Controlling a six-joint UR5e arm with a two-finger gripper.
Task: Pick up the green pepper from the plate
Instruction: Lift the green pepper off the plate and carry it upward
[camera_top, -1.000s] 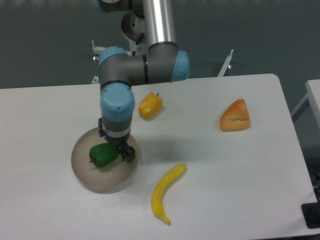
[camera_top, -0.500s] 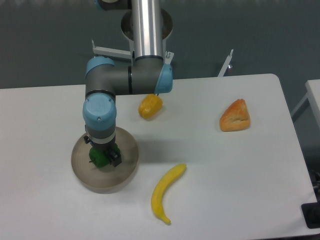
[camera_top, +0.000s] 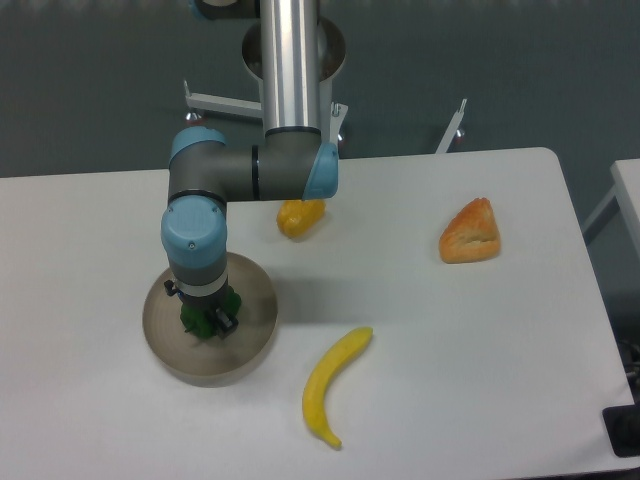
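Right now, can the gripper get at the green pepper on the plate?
Probably yes: the gripper is down directly over the green pepper on the plate, with nothing between them. How far its jaws are open cannot be made out.

1. The plate (camera_top: 255, 340) sits on the worktop (camera_top: 450, 390), toward its left front.
2. The pepper (camera_top: 200, 322) lies in the plate, left of centre, mostly hidden under the arm's wrist.
3. The gripper (camera_top: 208, 322) stands right over that pepper, inside the plate's rim; how its jaws stand cannot be made out.
4. A second pepper (camera_top: 298, 218) lies behind and to the right of the plate, partly behind the arm.
5. A banana (camera_top: 333, 382) lies on the worktop just right of the plate, nearer the front edge.
6. A piece of bread (camera_top: 470, 233) lies well apart, far to the right.
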